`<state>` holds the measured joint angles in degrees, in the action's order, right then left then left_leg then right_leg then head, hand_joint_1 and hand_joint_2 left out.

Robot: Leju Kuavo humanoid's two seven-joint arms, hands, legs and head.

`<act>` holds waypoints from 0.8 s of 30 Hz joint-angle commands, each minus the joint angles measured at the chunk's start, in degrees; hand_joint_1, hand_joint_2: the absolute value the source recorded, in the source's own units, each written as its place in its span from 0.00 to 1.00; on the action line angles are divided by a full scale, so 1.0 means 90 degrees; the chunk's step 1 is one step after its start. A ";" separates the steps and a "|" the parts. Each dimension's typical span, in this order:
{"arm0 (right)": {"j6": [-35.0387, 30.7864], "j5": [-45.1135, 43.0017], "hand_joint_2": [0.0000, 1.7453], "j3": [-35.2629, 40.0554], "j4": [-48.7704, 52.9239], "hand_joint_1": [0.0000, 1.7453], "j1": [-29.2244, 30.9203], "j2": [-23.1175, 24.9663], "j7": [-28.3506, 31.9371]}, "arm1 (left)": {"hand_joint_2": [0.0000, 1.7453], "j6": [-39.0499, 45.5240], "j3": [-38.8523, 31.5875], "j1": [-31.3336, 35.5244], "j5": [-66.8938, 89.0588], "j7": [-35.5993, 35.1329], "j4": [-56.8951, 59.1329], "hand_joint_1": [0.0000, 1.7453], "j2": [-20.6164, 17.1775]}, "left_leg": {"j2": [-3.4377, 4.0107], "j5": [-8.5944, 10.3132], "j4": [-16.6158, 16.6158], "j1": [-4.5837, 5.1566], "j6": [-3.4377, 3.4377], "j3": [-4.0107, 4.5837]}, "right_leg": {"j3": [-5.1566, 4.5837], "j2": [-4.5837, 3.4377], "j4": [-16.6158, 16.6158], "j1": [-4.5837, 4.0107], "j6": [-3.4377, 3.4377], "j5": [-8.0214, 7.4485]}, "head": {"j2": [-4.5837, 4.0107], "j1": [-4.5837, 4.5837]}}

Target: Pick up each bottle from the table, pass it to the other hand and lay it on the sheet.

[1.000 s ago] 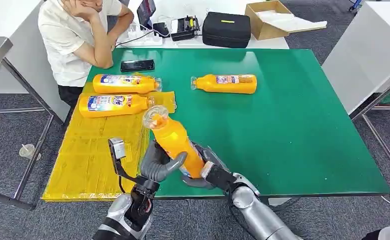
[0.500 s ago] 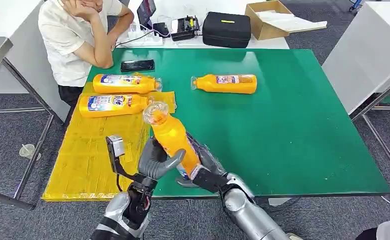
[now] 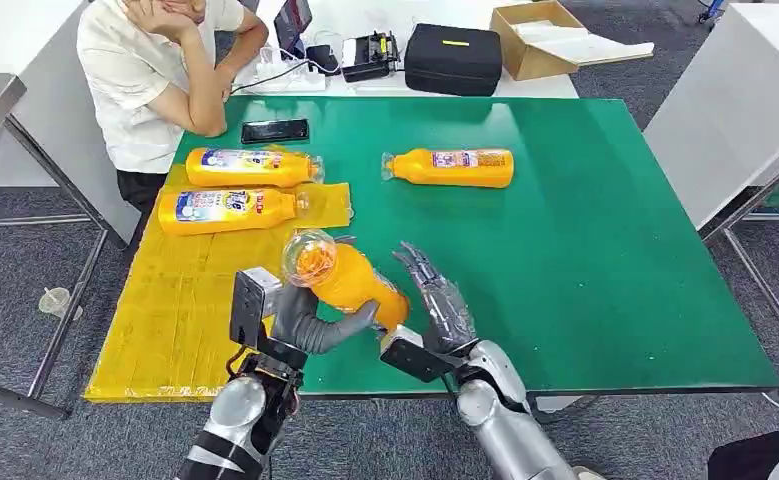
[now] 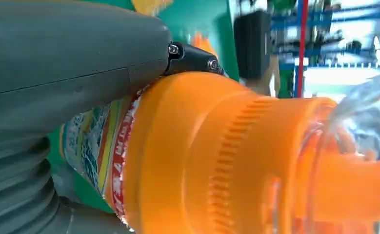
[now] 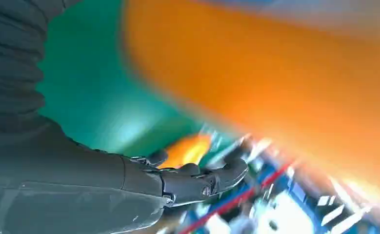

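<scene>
While left robot hand point(image 3: 310, 320) grips bottle point(image 3: 350, 280), right robot hand point(image 3: 435, 300) seemingly spreads clear.

Head camera looks down from high toward 12 o'clock over the desk point(image 3: 585, 260). Both wrist cameras sit very close, sharing the orange bottle point(image 4: 236, 161); the right one seems blurred.

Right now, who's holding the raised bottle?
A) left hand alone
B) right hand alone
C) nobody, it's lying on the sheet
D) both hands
A: in the head view the left hand grips the bottle clear of the table, while the right hand stands beside it with its fingers spread, holding nothing.
</scene>
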<state>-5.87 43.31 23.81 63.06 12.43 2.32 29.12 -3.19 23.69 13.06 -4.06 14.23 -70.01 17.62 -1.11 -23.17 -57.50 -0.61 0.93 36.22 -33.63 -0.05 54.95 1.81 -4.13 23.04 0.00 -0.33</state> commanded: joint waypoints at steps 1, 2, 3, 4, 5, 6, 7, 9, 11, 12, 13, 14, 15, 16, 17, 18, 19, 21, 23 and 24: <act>-0.0821 0.0722 1.00 -0.2488 0.1285 0.00 -0.0532 0.0328 0.0130 | 1.00 0.0711 -0.0896 -0.0132 0.2589 -0.0249 -0.0686 1.00 0.0033 | 0.0012 -0.0025 -0.0013 -0.0001 -0.0001 -0.0035 | 0.0036 0.0002 0.0012 -0.0007 0.0034 0.0024 | 0.0000 -0.0002; -0.0799 0.0735 1.00 -0.2514 0.1305 0.00 -0.0549 0.0350 0.0145 | 1.00 0.0670 -0.0938 -0.0123 0.2615 -0.0269 -0.0694 1.00 0.0059 | -0.0009 -0.0004 -0.0003 -0.0001 0.0000 -0.0001 | 0.0006 0.0014 0.0002 -0.0003 0.0015 0.0007 | 0.0000 0.0003; -0.0850 0.0673 1.00 -0.2639 0.1307 0.00 -0.0544 0.0436 0.0188 | 1.00 0.0771 -0.0916 -0.0059 0.2977 -0.0455 -0.0631 1.00 0.0021 | -0.0006 -0.0016 -0.0011 -0.0004 -0.0001 -0.0018 | 0.0023 0.0015 0.0009 -0.0009 0.0026 0.0019 | 0.0000 0.0005; -0.0902 0.0587 1.00 -0.2786 0.1272 0.00 -0.0519 0.0515 0.0243 | 1.00 0.0763 -0.1038 0.0002 0.3011 -0.0536 -0.0548 1.00 0.0062 | 0.0005 -0.0016 -0.0006 -0.0003 -0.0002 -0.0020 | 0.0022 0.0003 0.0004 -0.0007 0.0026 0.0016 | 0.0000 0.0000; -0.0860 0.0475 1.00 -0.2918 0.1219 0.00 -0.0492 0.0576 0.0275 | 1.00 0.0698 -0.1171 0.0048 0.2927 -0.0573 -0.0471 1.00 0.0101 | 0.0011 -0.0016 -0.0004 0.0000 -0.0003 -0.0021 | 0.0021 -0.0004 0.0006 -0.0004 0.0025 0.0014 | 0.0000 0.0000; -0.0760 0.0308 1.00 -0.3096 0.1054 0.00 -0.0424 0.0654 0.0377 | 1.00 0.0268 -0.1468 0.0051 0.2264 -0.0577 -0.0355 1.00 0.0204 | 0.0005 -0.0012 -0.0005 -0.0004 -0.0003 -0.0014 | 0.0017 0.0001 0.0004 -0.0007 0.0023 0.0011 | 0.0000 0.0000; -0.0727 0.0302 1.00 -0.3155 0.0896 0.00 -0.0363 0.0681 0.0451 | 1.00 0.0037 -0.1640 0.0010 0.1813 -0.0580 -0.0280 1.00 0.0237 | 0.0003 -0.0008 -0.0001 -0.0001 -0.0003 -0.0014 | 0.0013 0.0004 0.0003 -0.0004 0.0021 0.0009 | 0.0000 0.0000; -0.0772 0.0309 1.00 -0.3174 0.0758 0.00 -0.0315 0.0695 0.0530 | 1.00 0.0002 -0.1654 -0.0031 0.1768 -0.0504 -0.0211 1.00 0.0203 | 0.0013 -0.0011 -0.0001 -0.0004 -0.0003 -0.0024 | 0.0022 -0.0004 -0.0001 -0.0008 0.0024 0.0008 | 0.0000 0.0000; -0.0772 0.0309 1.00 -0.3174 0.0758 0.00 -0.0315 0.0695 0.0530 | 1.00 0.0002 -0.1654 -0.0031 0.1768 -0.0504 -0.0211 1.00 0.0203 | 0.0017 -0.0015 -0.0002 -0.0004 -0.0002 -0.0030 | 0.0028 -0.0005 0.0000 -0.0010 0.0028 0.0011 | 0.0000 0.0000; -0.0732 0.0308 1.00 -0.3179 0.0654 0.00 -0.0279 0.0718 0.0554 | 1.00 -0.0112 -0.1727 -0.0083 0.1344 -0.0461 -0.0224 1.00 0.0265 | 0.0012 -0.0011 0.0000 -0.0003 -0.0001 -0.0022 | 0.0021 -0.0002 -0.0002 -0.0008 0.0023 0.0009 | 0.0000 0.0000; -0.0680 0.0319 1.00 -0.3176 0.0544 0.00 -0.0254 0.0734 0.0607 | 1.00 -0.0202 -0.1747 -0.0115 0.1065 -0.0377 -0.0228 1.00 0.0262 | 0.0017 -0.0018 -0.0004 -0.0005 -0.0002 -0.0033 | 0.0030 -0.0005 0.0001 -0.0010 0.0029 0.0014 | 0.0000 0.0000; -0.0667 0.0326 1.00 -0.3162 0.0451 0.00 -0.0248 0.0749 0.0657 | 1.00 -0.0251 -0.1744 -0.0149 0.0825 -0.0319 -0.0231 1.00 0.0261 | 0.0019 -0.0015 -0.0002 -0.0006 -0.0001 -0.0026 | 0.0024 -0.0009 -0.0003 -0.0011 0.0023 0.0009 | 0.0000 0.0002; -0.0693 0.0329 1.00 -0.3143 0.0375 0.00 -0.0269 0.0757 0.0712 | 1.00 -0.0181 -0.1668 -0.0171 0.0862 -0.0241 -0.0258 1.00 0.0235 | 0.0018 -0.0011 0.0003 -0.0003 -0.0001 -0.0024 | 0.0020 -0.0009 -0.0006 -0.0007 0.0019 0.0006 | 0.0000 0.0000; -0.0745 0.0310 1.00 -0.3160 0.0381 0.00 -0.0308 0.0770 0.0736 | 1.00 0.0157 -0.1468 -0.0147 0.1395 -0.0140 -0.0293 1.00 0.0138 | 0.0023 -0.0018 0.0001 -0.0006 -0.0001 -0.0036 | 0.0033 -0.0011 -0.0006 -0.0011 0.0026 0.0011 | 0.0000 0.0000; -0.0764 0.0290 1.00 -0.3193 0.0476 0.00 -0.0390 0.0775 0.0742 | 1.00 0.0552 -0.1222 -0.0069 0.2145 -0.0206 -0.0309 1.00 0.0072 | 0.0012 -0.0013 0.0001 -0.0006 -0.0001 -0.0026 | 0.0028 -0.0002 -0.0006 -0.0010 0.0022 0.0010 | 0.0000 0.0000; -0.0763 0.0276 1.00 -0.3219 0.0594 0.00 -0.0464 0.0774 0.0749 | 1.00 0.0747 -0.1085 0.0020 0.2653 -0.0333 -0.0319 1.00 0.0030 | 0.0004 -0.0009 0.0002 -0.0005 -0.0001 -0.0018 | 0.0021 0.0005 -0.0005 -0.0009 0.0019 0.0008 | 0.0000 0.0002; -0.0732 0.0262 1.00 -0.3233 0.0716 0.00 -0.0526 0.0759 0.0755 | 1.00 0.1167 -0.0851 0.0201 0.3871 -0.0498 -0.0336 1.00 -0.0048 | 0.0000 -0.0017 -0.0002 -0.0005 -0.0001 -0.0031 | 0.0036 0.0012 -0.0001 -0.0010 0.0027 0.0018 | 0.0000 0.0000; -0.0605 0.0227 1.00 -0.3223 0.0842 0.00 -0.0568 0.0754 0.0757 | 1.00 0.1447 -0.0753 0.0421 0.5303 -0.0863 -0.0410 1.00 -0.0108 | -0.0012 -0.0013 -0.0007 -0.0007 -0.0002 -0.0019 | 0.0026 0.0023 0.0004 -0.0012 0.0027 0.0018 | 0.0000 0.0000; -0.0499 0.0189 1.00 -0.3159 0.0750 0.00 -0.0475 0.0726 0.0777 | 1.00 0.1228 -0.0714 0.0636 0.6426 -0.1210 -0.0328 1.00 -0.0209 | -0.0017 -0.0009 -0.0011 -0.0007 -0.0003 -0.0009 | 0.0014 0.0026 0.0009 -0.0011 0.0026 0.0016 | 0.0000 0.0000; -0.0474 0.0180 1.00 -0.3135 0.0678 0.00 -0.0419 0.0726 0.0780 | 1.00 0.1305 -0.0694 0.0736 0.7023 -0.1336 -0.0199 1.00 -0.0235 | -0.0009 -0.0005 -0.0007 -0.0005 -0.0002 -0.0003 | 0.0006 0.0016 0.0006 -0.0008 0.0022 0.0009 | 0.0000 0.0003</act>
<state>-12.07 45.73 -3.02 71.71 7.26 8.68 35.76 7.12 13.24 11.87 33.94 8.69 -75.10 17.97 -1.16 -23.16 -57.50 -0.61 0.93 36.29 -33.71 -0.03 54.95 1.81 -4.13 23.04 0.00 -0.31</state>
